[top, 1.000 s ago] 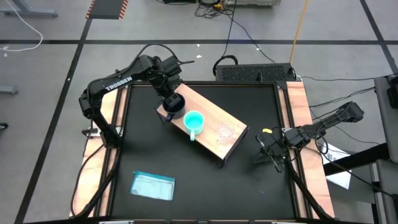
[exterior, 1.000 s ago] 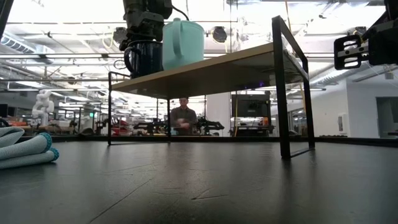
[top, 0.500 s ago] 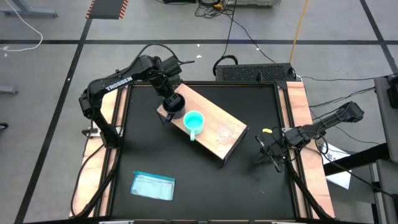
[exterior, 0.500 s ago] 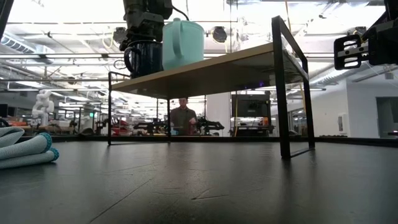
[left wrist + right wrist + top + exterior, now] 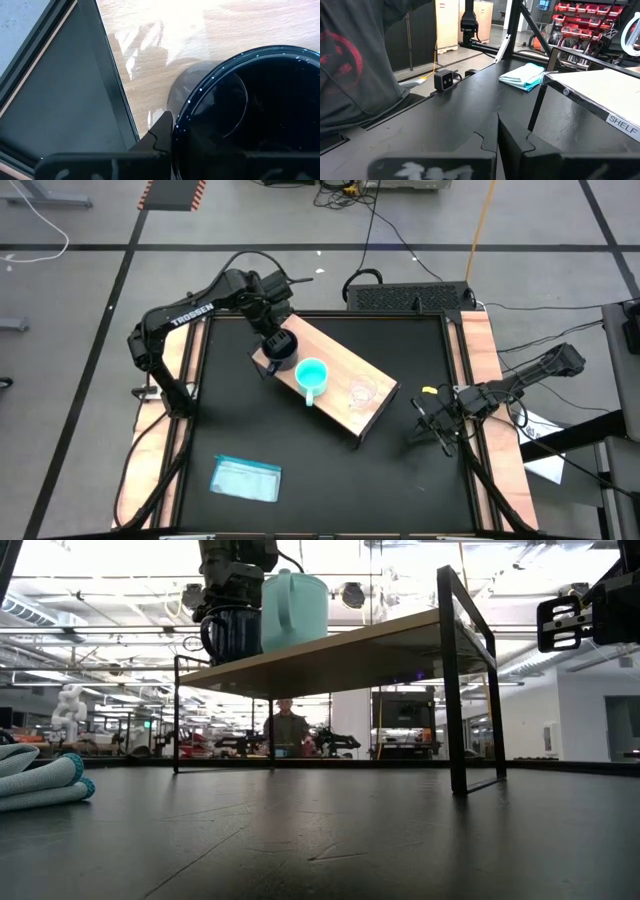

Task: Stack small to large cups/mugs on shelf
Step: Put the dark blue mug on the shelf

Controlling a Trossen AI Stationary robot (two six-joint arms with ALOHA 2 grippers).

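The left gripper pinches the rim of the dark navy mug, which stands on the far-left end of the light-wood shelf. Just beside it, toward the right, sits the turquoise mug, then the clear cup near the shelf's right end. The right gripper waits near the table's right edge, fingers pressed together. A light-blue cloth lies near left on the black tabletop.

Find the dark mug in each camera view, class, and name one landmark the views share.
High view: dark mug at the shelf's far-left end, under the left gripper.
Low view: upper left, on the shelf.
Left wrist view: fills the lower right.
Right wrist view: not in it.
Shared landmark: the shelf.
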